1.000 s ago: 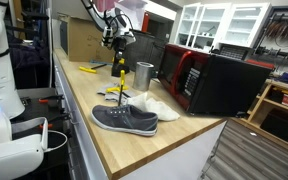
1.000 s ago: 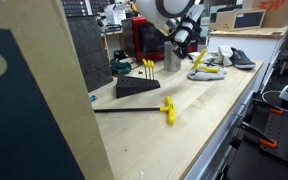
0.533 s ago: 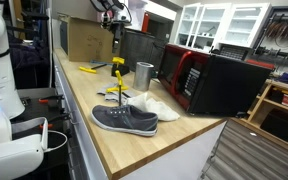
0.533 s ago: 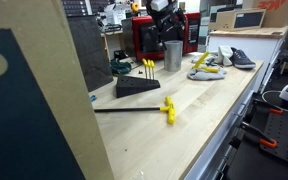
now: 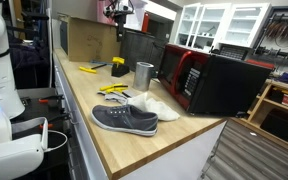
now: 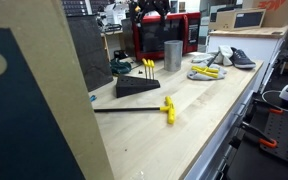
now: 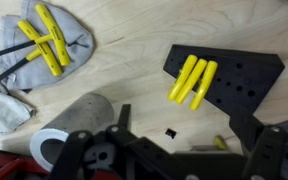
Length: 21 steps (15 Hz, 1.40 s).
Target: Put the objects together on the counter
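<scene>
My gripper (image 7: pixel 174 150) is open and empty, high above the wooden counter (image 7: pixel 124 75); it shows at the top of both exterior views (image 5: pixel 121 10) (image 6: pixel 149 8). Below it in the wrist view are a metal cup (image 7: pixel 69 130), a black block (image 7: pixel 239 75) holding yellow-handled tools (image 7: pixel 192 80), and yellow-handled hex keys (image 7: pixel 44 45) lying on a grey cloth (image 7: pixel 74 40). In both exterior views I see the cup (image 5: pixel 144 73) (image 6: pixel 173 55), the hex keys (image 5: pixel 112 90) (image 6: pixel 206 72), the black block (image 6: pixel 137 85) and a grey shoe (image 5: pixel 124 120) (image 6: pixel 239 57).
A yellow-handled hex key with a black shaft lies on the counter. A white cloth (image 5: pixel 156 108) sits beside the shoe. A black and red microwave (image 5: pixel 209 80) stands at the back. A cardboard box (image 5: pixel 84 40) is at the far end. A yellow tool (image 5: pixel 89 69) lies near it.
My gripper has risen from just above the counter objects to the top of both exterior views. A yellow hex key that was upright over the grey cloth now lies flat on it. The other objects on the counter have not moved.
</scene>
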### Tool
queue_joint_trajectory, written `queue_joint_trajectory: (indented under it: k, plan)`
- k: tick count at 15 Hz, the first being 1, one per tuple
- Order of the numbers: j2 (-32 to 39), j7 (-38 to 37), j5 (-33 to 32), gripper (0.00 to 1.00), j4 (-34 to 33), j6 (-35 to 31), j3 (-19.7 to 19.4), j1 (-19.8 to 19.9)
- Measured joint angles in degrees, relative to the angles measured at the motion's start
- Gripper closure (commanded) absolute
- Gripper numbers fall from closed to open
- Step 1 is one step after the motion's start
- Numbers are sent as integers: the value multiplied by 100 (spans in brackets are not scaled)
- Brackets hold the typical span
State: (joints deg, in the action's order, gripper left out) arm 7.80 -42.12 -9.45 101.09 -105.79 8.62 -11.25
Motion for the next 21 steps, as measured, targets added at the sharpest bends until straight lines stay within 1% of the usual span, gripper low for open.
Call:
queue_joint_trajectory:
  k: [5,8,13,21]
  plan:
    - [-32,6,20,0,-68,-454,0,0]
    - [-99,13,203,0,-73,-660,1,-6]
    - [-240,134,619,0,-131,-587,26,-55]
    - [-247,123,628,0,-165,-502,36,-65]
